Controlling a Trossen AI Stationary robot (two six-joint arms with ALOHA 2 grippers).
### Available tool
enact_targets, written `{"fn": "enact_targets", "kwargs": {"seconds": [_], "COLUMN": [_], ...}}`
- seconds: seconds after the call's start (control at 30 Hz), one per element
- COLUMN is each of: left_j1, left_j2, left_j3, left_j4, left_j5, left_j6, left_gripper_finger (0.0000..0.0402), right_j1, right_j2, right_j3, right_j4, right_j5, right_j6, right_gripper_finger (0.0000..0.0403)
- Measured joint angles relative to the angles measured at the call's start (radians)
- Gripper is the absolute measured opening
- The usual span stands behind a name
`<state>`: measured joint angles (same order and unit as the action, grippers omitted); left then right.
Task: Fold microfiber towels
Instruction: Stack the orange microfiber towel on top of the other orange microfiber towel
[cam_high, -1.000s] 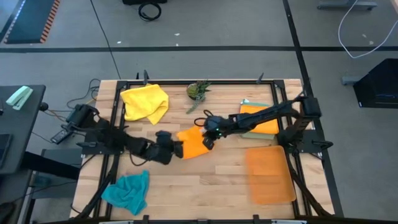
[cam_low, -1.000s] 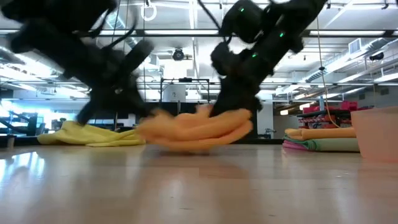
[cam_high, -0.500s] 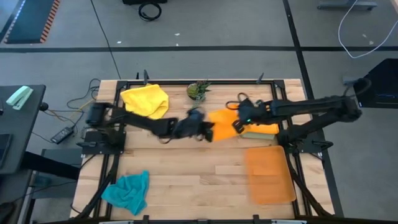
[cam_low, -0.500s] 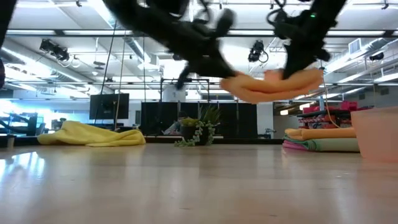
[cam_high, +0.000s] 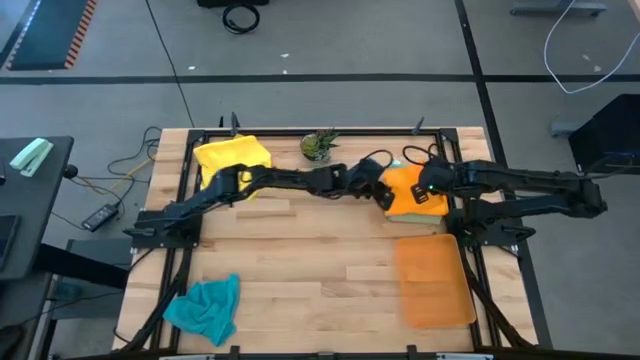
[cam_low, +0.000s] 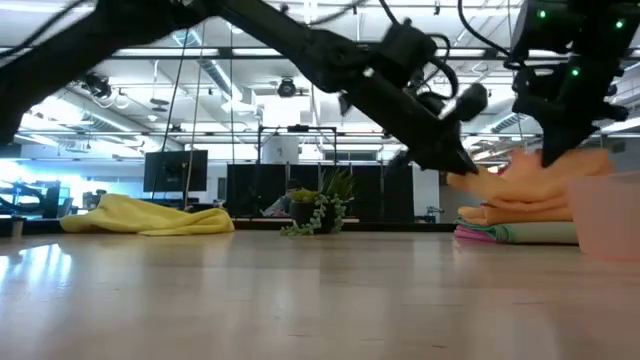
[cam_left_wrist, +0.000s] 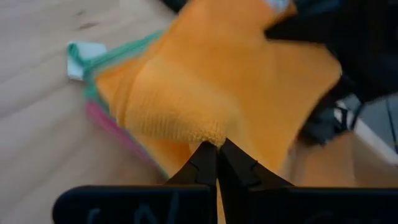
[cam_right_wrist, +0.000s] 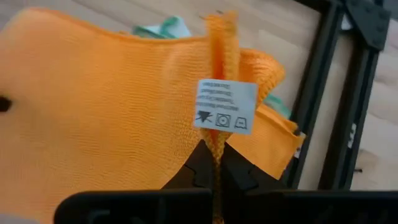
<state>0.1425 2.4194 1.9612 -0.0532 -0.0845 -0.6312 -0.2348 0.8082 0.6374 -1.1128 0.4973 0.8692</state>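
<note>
Right now both grippers are pinched shut on the folded orange towel (cam_high: 405, 190), one at each end, upper right of centre in the high view. Left gripper (cam_high: 383, 192) clamps its left edge; right gripper (cam_high: 424, 193) clamps the right edge, by the care label (cam_right_wrist: 222, 106). So the towel's long axis runs left–right btwn them, and neither arm is really nearer.

What the next move turns on, imo: the towel sits directly over the stack of folded towels (cam_low: 512, 231) at the table's right side. Low view shows it sagging onto or just above that stack; can't tell if it's fully resting. Wrist views show teal and pink layers under the orange. Straight down and let go, prob.

Other towels well apart: yellow towel (cam_high: 233, 160) upper left, teal towel (cam_high: 205, 308) lower left.
</note>
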Motion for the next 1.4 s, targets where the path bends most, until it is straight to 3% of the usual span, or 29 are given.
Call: {"fn": "enact_targets", "kwargs": {"seconds": [0.2, 0.4, 0.73, 1.07, 1.3, 1.4], "left_j1": [0.021, 0.033, 0.034, 0.049, 0.008, -0.016], "left_j2": [0.068, 0.07, 0.07, 0.062, 0.062, 0.064], "left_j3": [0.129, 0.133, 0.134, 0.134, 0.134, 0.134], "left_j4": [-0.061, -0.083, -0.133, -0.147, -0.092, -0.079], "left_j5": [0.015, 0.02, 0.035, 0.034, 0.048, 0.048], "left_j6": [0.036, 0.044, 0.062, 0.102, 0.324, 0.459], "left_gripper_finger": [0.0007, 0.0008, 0.0091, 0.0168, 0.0157, 0.0138], "right_j1": [-0.014, -0.02, -0.109, -0.162, -0.197, -0.179], "right_j2": [-0.011, -0.011, -0.004, 0.054, 0.08, 0.08], "right_j3": [-0.016, -0.015, -0.015, 0.009, 0.117, 0.141], "right_j4": [-0.048, -0.086, -0.094, -0.068, -0.115, -0.116], "right_j5": [-0.019, -0.012, -0.027, -0.058, -0.008, -0.077], "right_j6": [0.032, 0.088, 0.08, -0.004, -0.04, -0.033], "right_gripper_finger": [0.0006, 0.0006, 0.0013, 0.0097, 0.0177, 0.0187]}}
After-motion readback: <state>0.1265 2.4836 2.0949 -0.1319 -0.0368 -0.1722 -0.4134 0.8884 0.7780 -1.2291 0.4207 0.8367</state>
